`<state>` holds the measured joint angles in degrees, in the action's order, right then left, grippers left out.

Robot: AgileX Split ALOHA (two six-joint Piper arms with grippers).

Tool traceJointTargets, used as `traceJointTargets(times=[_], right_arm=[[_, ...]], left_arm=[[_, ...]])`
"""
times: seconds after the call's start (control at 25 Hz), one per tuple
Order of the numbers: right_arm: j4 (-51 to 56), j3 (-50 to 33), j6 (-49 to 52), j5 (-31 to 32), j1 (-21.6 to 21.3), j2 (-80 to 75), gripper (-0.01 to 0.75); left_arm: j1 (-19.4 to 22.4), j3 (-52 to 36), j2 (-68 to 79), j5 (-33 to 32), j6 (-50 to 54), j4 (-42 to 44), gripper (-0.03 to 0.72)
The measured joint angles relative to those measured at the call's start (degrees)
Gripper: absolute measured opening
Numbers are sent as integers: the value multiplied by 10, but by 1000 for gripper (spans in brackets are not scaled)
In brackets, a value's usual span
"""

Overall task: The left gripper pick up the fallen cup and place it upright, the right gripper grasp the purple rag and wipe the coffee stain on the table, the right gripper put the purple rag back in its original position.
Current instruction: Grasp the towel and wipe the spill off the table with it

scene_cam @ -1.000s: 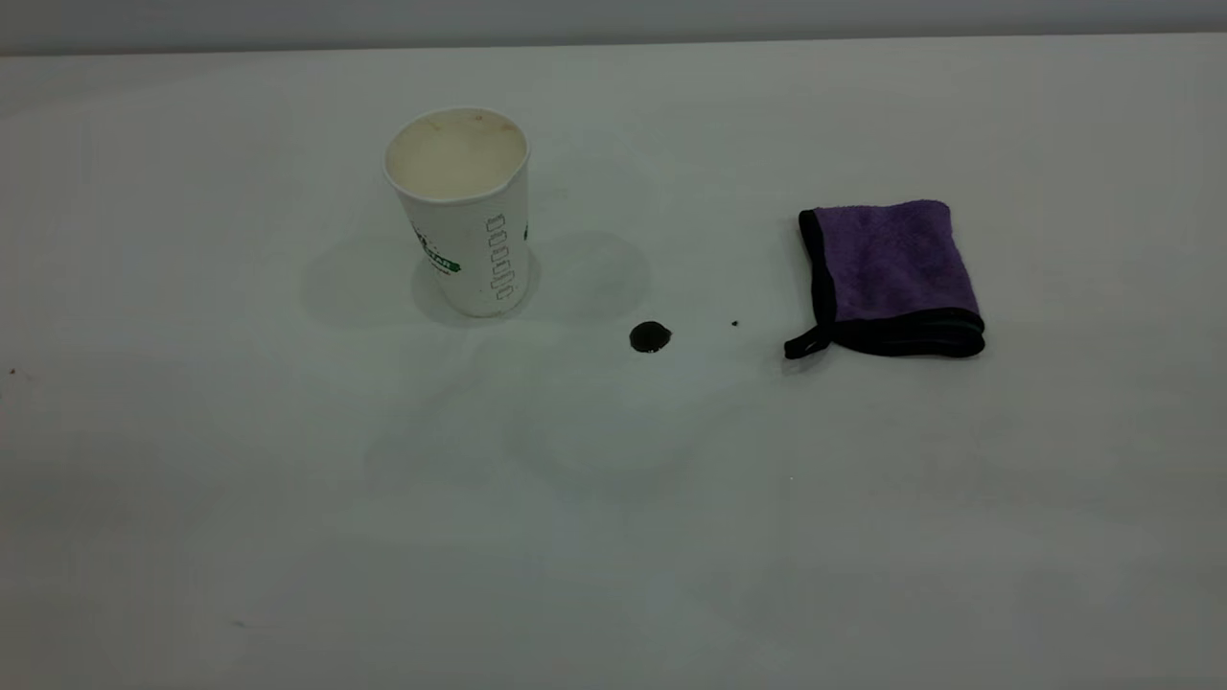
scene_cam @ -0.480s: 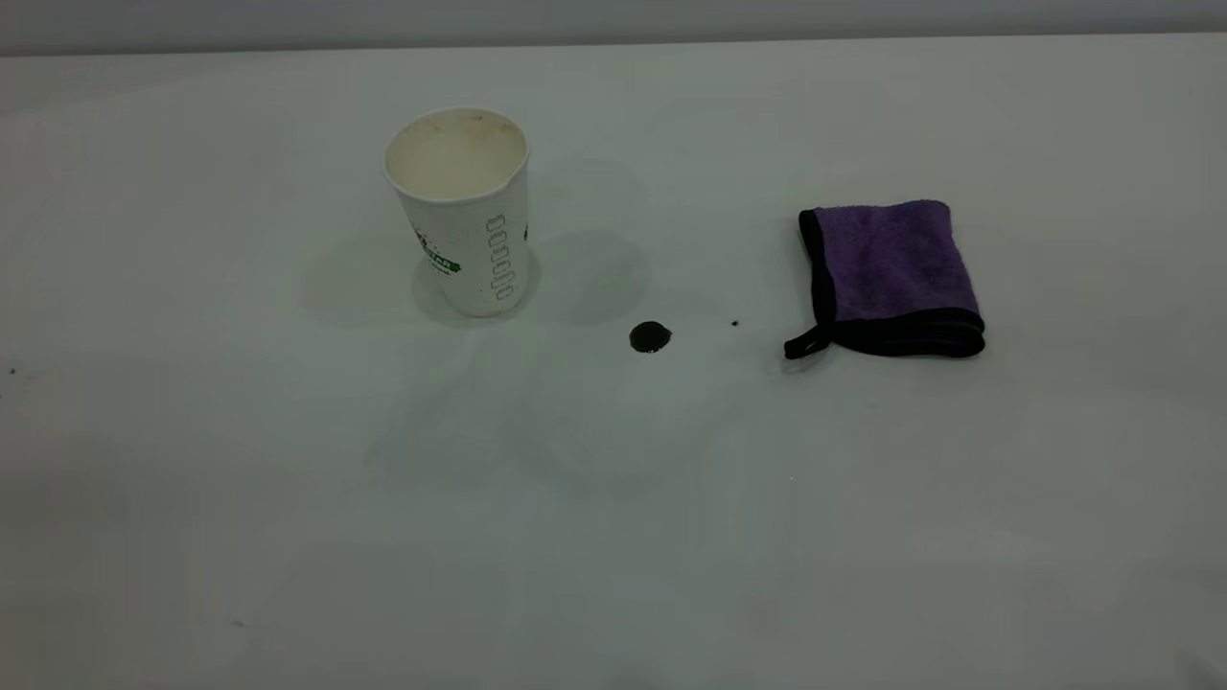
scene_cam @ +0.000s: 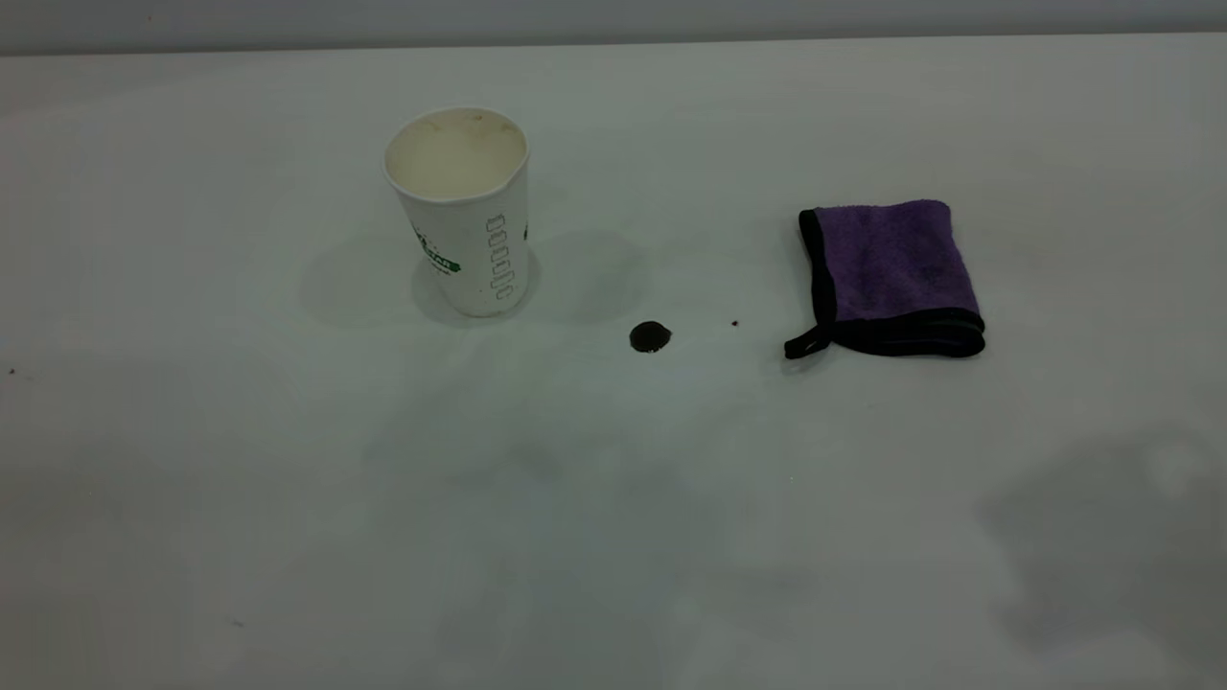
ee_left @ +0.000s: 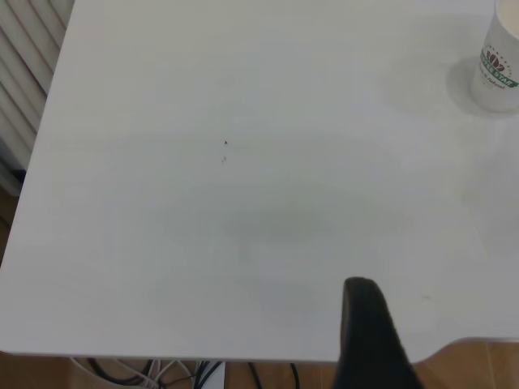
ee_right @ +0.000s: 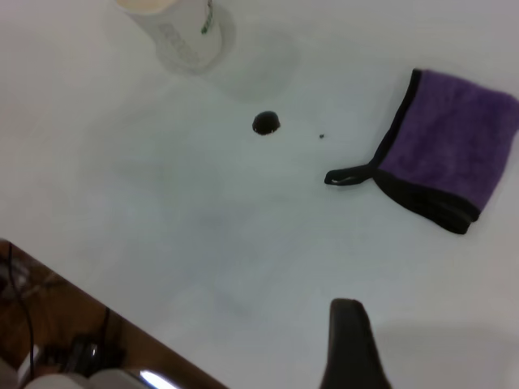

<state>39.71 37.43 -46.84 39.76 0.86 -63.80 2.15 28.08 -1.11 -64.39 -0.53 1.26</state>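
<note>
Nearest, low in each wrist view, one dark finger of the left gripper [ee_left: 369,340] and one of the right gripper [ee_right: 350,344] shows; fingers apart or together, I cannot tell. Mid-frame on the tabletop [scene_cam: 288,498]: the coffee stain [scene_cam: 650,337]. Right of it lies the purple rag [scene_cam: 891,276], soft and floppy, long axis running near-to-far, loop toward the stain; pinch the thick folded edge. Upper left, the cup [scene_cam: 462,211] stands upright, light and crushable.
</note>
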Motion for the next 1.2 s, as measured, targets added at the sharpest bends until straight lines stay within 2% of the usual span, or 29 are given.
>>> traceJointTargets(times=[0.2,0.32,0.6,0.88,1.2], right_arm=[[-9,39,-3,-79,73,-150,549],[-41,64,44,-117,92,-241,549],[-123,163,158,-87,95,-423,517],[-184,268,224,-85,109,-544,511],[-318,404,327,-80,128,-685,509]], left_arm=[[0,0,0,0,0,0,511],[0,0,0,0,0,0,511],[0,0,0,0,0,0,511],[0,0,0,0,0,0,511],[0,0,0,0,0,0,511]])
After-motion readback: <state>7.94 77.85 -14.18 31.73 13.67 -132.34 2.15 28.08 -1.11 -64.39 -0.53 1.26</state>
